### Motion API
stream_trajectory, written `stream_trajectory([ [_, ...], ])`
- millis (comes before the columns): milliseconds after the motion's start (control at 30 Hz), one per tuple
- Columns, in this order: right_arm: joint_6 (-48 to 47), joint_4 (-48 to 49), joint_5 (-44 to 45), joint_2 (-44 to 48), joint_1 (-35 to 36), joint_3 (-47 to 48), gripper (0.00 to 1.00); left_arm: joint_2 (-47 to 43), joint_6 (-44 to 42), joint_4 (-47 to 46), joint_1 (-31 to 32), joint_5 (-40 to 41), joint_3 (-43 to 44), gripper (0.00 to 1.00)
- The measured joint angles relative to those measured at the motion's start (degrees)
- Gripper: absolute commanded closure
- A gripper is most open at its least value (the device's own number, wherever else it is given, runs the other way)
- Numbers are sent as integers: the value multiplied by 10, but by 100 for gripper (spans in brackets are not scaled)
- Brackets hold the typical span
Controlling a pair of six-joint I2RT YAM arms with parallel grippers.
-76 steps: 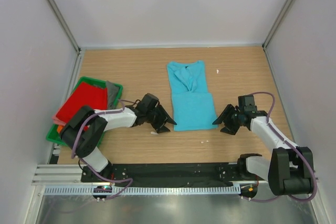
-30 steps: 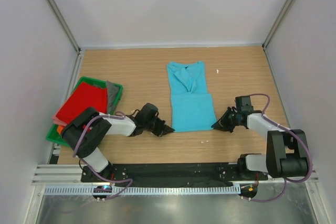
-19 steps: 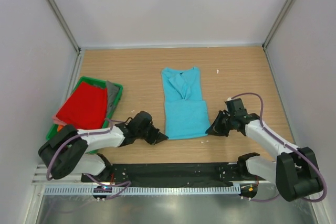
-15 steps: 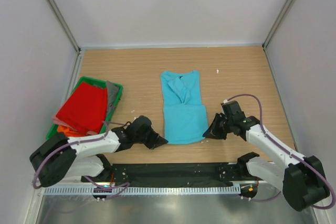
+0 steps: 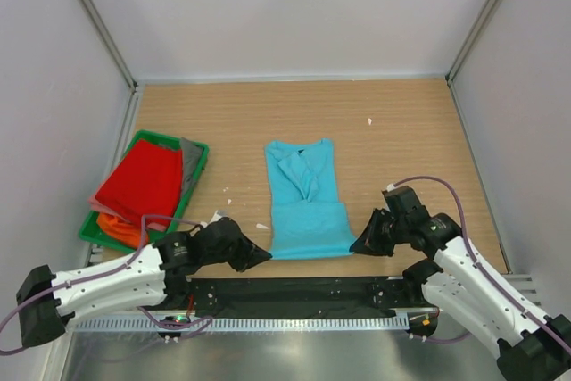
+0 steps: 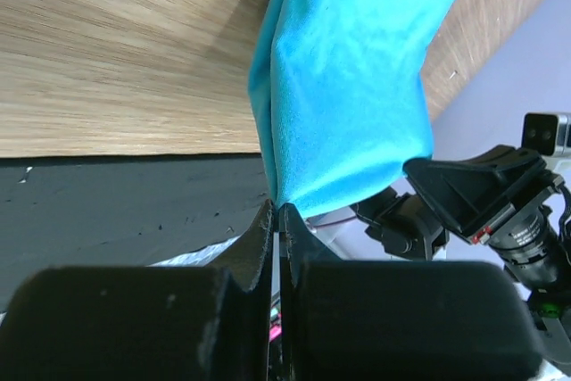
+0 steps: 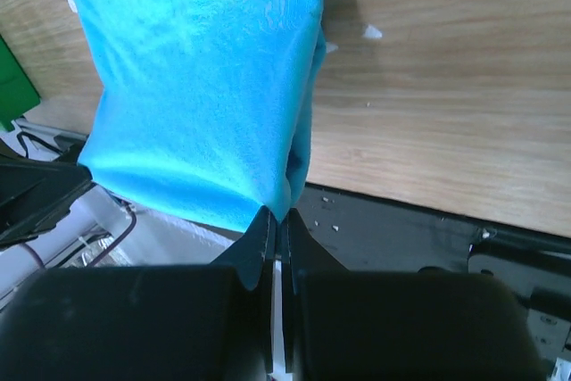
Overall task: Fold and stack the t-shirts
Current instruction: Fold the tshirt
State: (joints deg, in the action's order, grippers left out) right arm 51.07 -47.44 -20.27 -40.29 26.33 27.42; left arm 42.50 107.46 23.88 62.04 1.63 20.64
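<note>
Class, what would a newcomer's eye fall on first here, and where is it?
The turquoise t-shirt lies in the middle of the table, bright against the wood. The left claw and right claw each pinch one of its near corners. At the left, a red t-shirt lies over a green tray.

Shirt (image 5: 303,202) lies centrally on the table (image 5: 401,131), near the front edge. Left gripper (image 5: 259,256) sits at its near-left corner, right gripper (image 5: 359,245) at its near-right. Tray (image 5: 202,165) at left holds other shirts (image 5: 143,180).

Three t-shirts (image 5: 303,211) (image 5: 143,176) (image 5: 125,229), one grey cloth (image 5: 189,160), one tray (image 5: 203,154), two claws (image 5: 263,255) (image 5: 358,247).
</note>
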Motion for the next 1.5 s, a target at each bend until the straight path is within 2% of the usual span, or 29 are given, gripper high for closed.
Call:
stream_trajectory([
  [100, 8, -17, -8, 0, 7, 12, 99, -4, -10, 49, 1, 17, 30, 100],
  [233, 8, -37, -9, -42, 10, 75, 99, 30, -71, 119, -25, 41, 134, 100],
  [333, -2, -47, -5, -111, 10, 163, 99, 69, -150, 147, -85, 39, 222, 100],
  [567, -35, -42, 0, -291, 4, 346, 99, 199, -303, 154, -258, -28, 336, 100],
  [733, -58, -37, -7, -405, -21, 436, 99, 304, -385, 157, -331, -78, 414, 100],
  [900, -80, -36, -27, -482, -57, 490, 99, 368, -424, 139, -357, -109, 481, 100],
  [1167, -108, -37, -62, -552, -113, 543, 99, 496, -462, 123, -386, -170, 560, 100],
  [1500, -115, 4, -83, -631, -133, 582, 99, 618, -496, 111, -417, -218, 652, 100],
])
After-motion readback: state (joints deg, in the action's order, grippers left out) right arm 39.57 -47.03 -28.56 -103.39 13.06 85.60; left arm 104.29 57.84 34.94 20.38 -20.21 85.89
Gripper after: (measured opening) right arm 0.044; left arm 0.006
